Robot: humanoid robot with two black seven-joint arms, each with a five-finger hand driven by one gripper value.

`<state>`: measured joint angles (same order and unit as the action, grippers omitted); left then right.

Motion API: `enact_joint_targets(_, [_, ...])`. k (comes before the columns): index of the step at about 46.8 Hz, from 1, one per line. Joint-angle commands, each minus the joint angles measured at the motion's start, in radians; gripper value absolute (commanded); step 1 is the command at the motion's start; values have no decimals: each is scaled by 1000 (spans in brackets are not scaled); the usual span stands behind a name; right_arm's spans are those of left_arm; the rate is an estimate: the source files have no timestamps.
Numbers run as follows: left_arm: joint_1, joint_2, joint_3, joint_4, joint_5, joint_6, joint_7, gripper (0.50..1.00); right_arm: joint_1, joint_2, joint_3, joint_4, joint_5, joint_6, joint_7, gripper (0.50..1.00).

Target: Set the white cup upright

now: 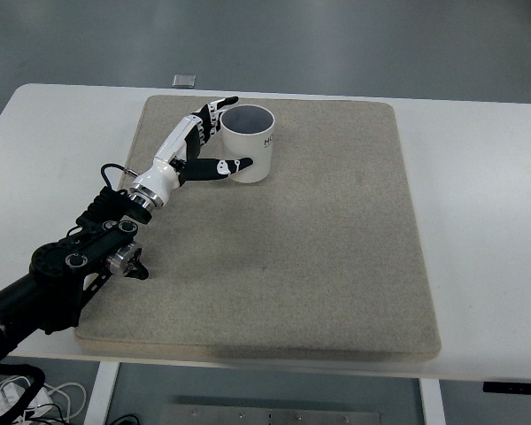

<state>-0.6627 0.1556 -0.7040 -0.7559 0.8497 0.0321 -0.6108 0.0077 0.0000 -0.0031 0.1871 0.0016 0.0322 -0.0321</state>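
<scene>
A white cup point(250, 143) stands upright in the upper left part of the frame, its open mouth facing up and its grey inside visible. It rests on a beige felt-like mat point(319, 239), near the mat's far left corner. Dark lettering is printed on the cup's right side near the rim; it is too small and too cut off by the curve to read.

The robot's left hand point(197, 146) is wrapped around the cup's left side. Its black and white fingers point(214, 112) curl behind the rim at the far side, and the thumb point(219, 166) lies across the near lower wall of the cup, touching it. The cup sits between thumb and fingers, so the hand is gripping the cup. The hand's white forearm section joins a black arm point(57, 274) that runs down to the lower left edge of the frame, with a thin black cable looped beside the wrist.

The mat covers most of a white table point(478, 204), whose bare surface shows on the left, right and far sides. A small grey square object point(185, 81) lies on the floor just beyond the table's far edge, upper left of centre. White cables point(18, 394) show under the table at the lower left corner.
</scene>
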Motion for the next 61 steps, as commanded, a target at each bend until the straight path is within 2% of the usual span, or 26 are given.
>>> enact_joint_targets(1, [0, 5, -3, -3, -1, 0, 0, 992, 0, 0, 0, 0, 0, 0, 0, 952])
enact_joint_targets(18, [0, 13, -48, -51, -1, 0, 0, 992, 0, 0, 0, 0, 0, 0, 0, 952])
enact_joint_targets(23, [-3, 39, -68, -103, 0, 0, 0, 992, 0, 0, 0, 0, 0, 0, 0, 952])
enact_joint_targets(29, [-21, 84, -80, -175, 0, 9, 0, 992, 0, 0, 0, 0, 0, 0, 0, 952])
enact_joint_targets(37, [-89, 94, -133, -166, -18, 11, 0, 992, 0, 0, 0, 0, 0, 0, 0, 952])
enact_joint_targets(42, [-129, 98, -140, -166, -102, 8, 0, 992, 0, 0, 0, 0, 0, 0, 0, 952])
enact_joint_targets(53, [-210, 137, -147, -142, -440, -4, 0, 990, 0, 0, 0, 0, 0, 0, 0, 952])
enact_joint_targets(61, [-236, 139, -152, -117, -512, 2, 0, 990, 0, 0, 0, 0, 0, 0, 0, 952])
